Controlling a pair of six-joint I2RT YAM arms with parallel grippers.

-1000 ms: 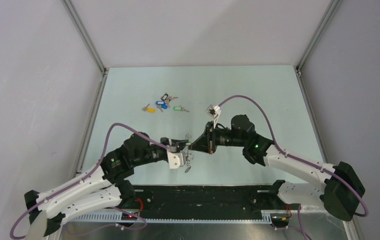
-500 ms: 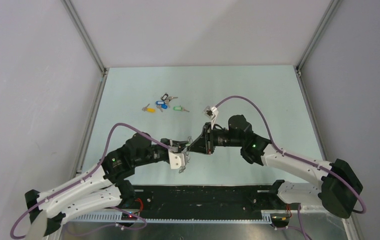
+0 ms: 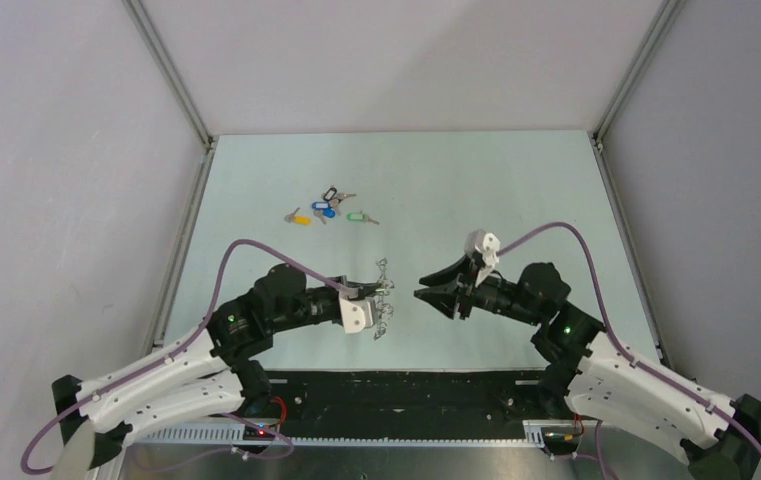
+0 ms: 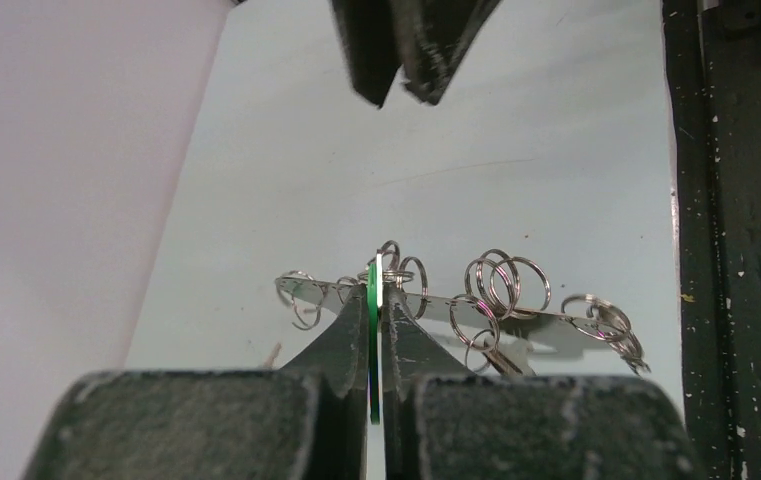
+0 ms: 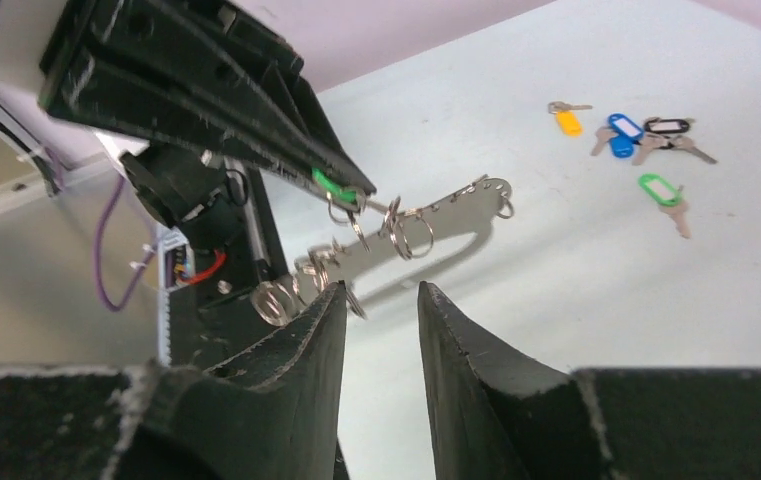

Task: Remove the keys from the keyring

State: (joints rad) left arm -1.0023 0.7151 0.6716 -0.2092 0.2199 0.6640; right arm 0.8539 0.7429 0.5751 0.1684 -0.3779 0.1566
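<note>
**Left gripper** (image 3: 378, 292): clenched on a thin green plastic tab (image 4: 374, 330).
- The left wrist view shows the tab edge-on, pinched flat between the two dark fingers.
- The right wrist view shows it as a small green loop at the fingertips.
- The overhead view shows it only as a small speck of green.

**Keyring** (image 4: 556, 318): held off the surface (image 3: 516, 190) at the tip of the left gripper, over the near half and between the two grippers.
- It is a flat, silvery metal strip with a rounded end and a row of holes.
- It carries many thin wire split rings (image 4: 504, 283), some single and some bunched.
- From overhead only a tangle of wire is legible, so the strip form rests on the wrist views.
- The long axis runs near to far, square to the left gripper's fingers. In the right wrist view the rounded end points to the far side.
- A slim silvery blade hangs under the strip in the left wrist view. Whether it is a key cannot be told.

**Right gripper** (image 3: 426, 290): released, its fingers apart with nothing between them.
- It sits just right of the keyring without touching it.
- Its tips face the left gripper.

**Keys** (image 5: 681, 216): lying loose on the far part of the surface, left of centre and well apart from both grippers.
- They are small and silvery, each on a plastic tag (image 5: 619, 135): yellow, blue, green and one dark-framed.
- The right wrist view separates them individually.
- The left wrist view does not show them.
</note>
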